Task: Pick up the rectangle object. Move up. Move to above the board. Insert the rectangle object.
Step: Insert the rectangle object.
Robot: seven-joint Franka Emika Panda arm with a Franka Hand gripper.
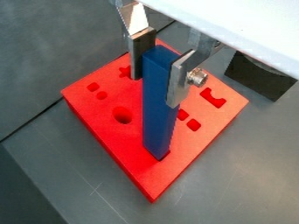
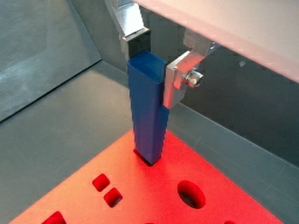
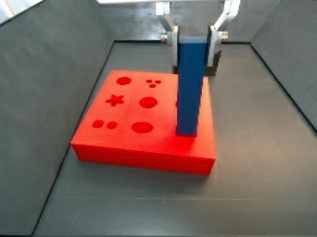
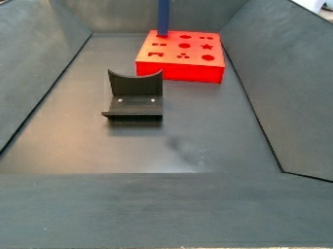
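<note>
The blue rectangle object (image 1: pixel 158 109) stands upright with its lower end in a cut-out near one edge of the red board (image 1: pixel 103 112), as also seen in a side view with the rectangle object (image 3: pixel 192 88) on the board (image 3: pixel 130 139). My gripper (image 1: pixel 160 75) straddles its top end, and the silver fingers (image 1: pixel 177 80) stand close on either side. From the side, the gripper (image 3: pixel 195 42) shows no gap at either finger, so it looks closed on the rectangle object. The other wrist view shows the gripper (image 2: pixel 156 72) over the rectangle object (image 2: pixel 149 109) and the board (image 2: pixel 140 192).
The dark fixture (image 4: pixel 134 97) stands on the grey floor nearer the camera than the board (image 4: pixel 196 60), and the bar (image 4: pixel 166 14) rises out of frame. Sloped grey walls (image 4: pixel 53 68) enclose the floor on all sides.
</note>
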